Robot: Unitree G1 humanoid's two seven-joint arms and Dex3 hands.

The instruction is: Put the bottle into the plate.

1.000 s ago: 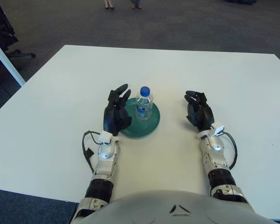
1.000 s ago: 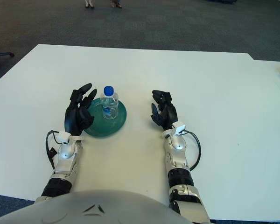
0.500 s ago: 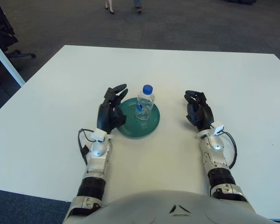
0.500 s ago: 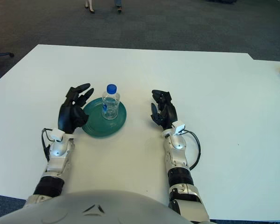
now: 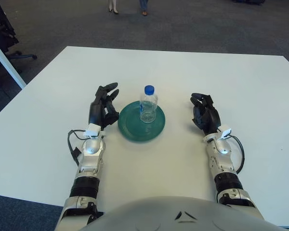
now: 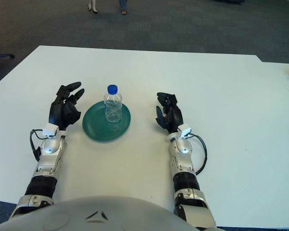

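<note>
My left hand [image 5: 102, 107] shows just left of the plate, clear of its rim, fingers loosely spread and holding nothing. My right hand [image 5: 204, 115] shows to the right of the plate, well apart from it, fingers half curled, nothing in them.

Bottle [image 5: 147, 104] stands upright inside the green plate [image 5: 131, 128], toward its far half, blue cap on top. By the look of it the placement is done.

Risks from here:
- Bottle is tall and narrow on a small base, and clear, looks mostly empty, so probably light. Any side contact tips it.
- Left hand is the nearest threat. If it swings right or its fingers sweep over the rim, they hit the bottle or nudge the plate.
- Plate looks free to slide on the smooth white table [image 5: 192, 72]. A bump to its rim would jolt the bottle, and it could roll out.
- Can't tell if the plate floor is flat where the bottle sits. If it slopes near the rim, the bottle leans and needs less to fall.
- Safest move, I'd say: pull both hands straight back toward me, no lateral motion.

Count, near to far:
- hands: two
- plates: one
- bottles: one, one cap
- tables: one under me. Another table's corner and an office chair show at far left
- people: two pairs of feet at the far edge of the floor
</note>
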